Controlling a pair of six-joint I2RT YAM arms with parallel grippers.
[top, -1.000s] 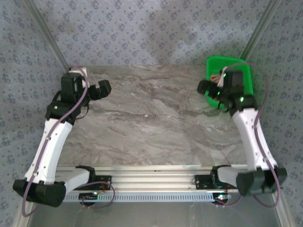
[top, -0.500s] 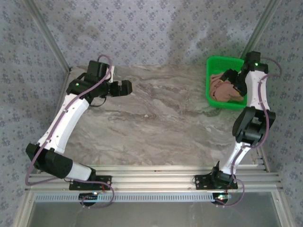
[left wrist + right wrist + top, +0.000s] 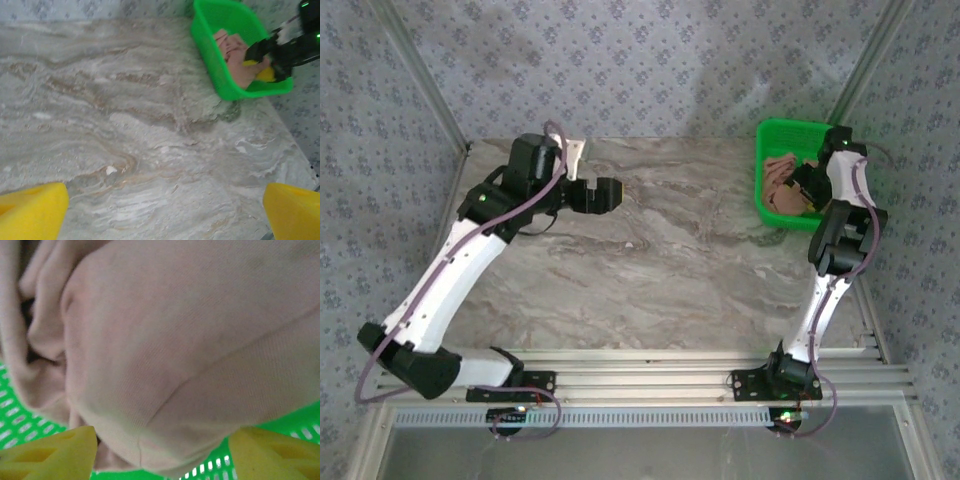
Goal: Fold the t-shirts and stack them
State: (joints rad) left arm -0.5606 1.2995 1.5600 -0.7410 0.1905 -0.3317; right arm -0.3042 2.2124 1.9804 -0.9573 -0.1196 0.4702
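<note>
Two arm bases: we find the left base [image 3: 510,385] and the right base [image 3: 770,384] fixed to the rail at the near edge of the table [image 3: 660,270].
Left arm: it rises from its base and reaches over the far left part of the table, with its wrist pointing right.
Left pincer [image 3: 613,192]: jaws wide. In its wrist view, the two yellow pads [image 3: 32,212] sit at the lower corners and marble shows between them.
Table surface: grey-brown marble pattern.
Right arm: it stands folded along the right edge, with its wrist bent down into the basket [image 3: 761,170].
Basket: green plastic mesh, standing at the far right corner of the table.
T-shirt [image 3: 780,180]: salmon-pink cloth, bunched and crumpled inside the basket. We see folds but no print.
Right pincer [image 3: 805,192]: it is lowered into the basket, on the t-shirt. In its wrist view, a rounded fold of cloth bulges between the yellow pads [image 3: 50,452], which stand partly narrowed. We cannot tell whether they pinch the cloth.
Backdrop [image 3: 650,70]: patterned blue-grey fabric behind the table.
</note>
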